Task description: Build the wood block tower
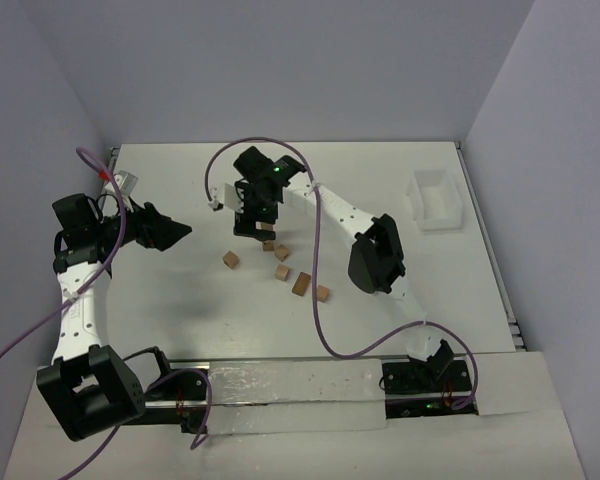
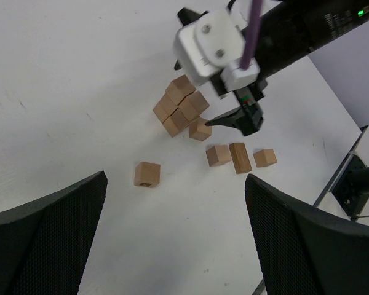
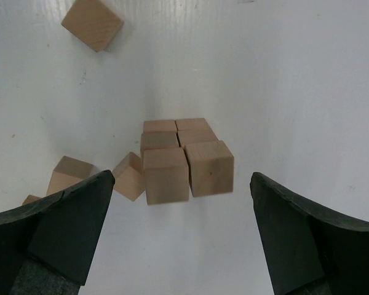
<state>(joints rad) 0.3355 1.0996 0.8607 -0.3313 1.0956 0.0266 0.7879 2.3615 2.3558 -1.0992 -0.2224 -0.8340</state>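
Black fingers [image 3: 61, 233] of the right claw [image 3: 181, 179] stand wide open over stacked small light-brown wooden cubes [image 3: 187, 166] on the white table [image 3: 295, 74]. Left claw [image 2: 175, 179] is open too, empty.

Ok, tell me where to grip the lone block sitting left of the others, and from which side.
Pinch the lone block across two opposite side faces, coming straight down from above. It lies flat on the table, apart from the other blocks, so every side is free.
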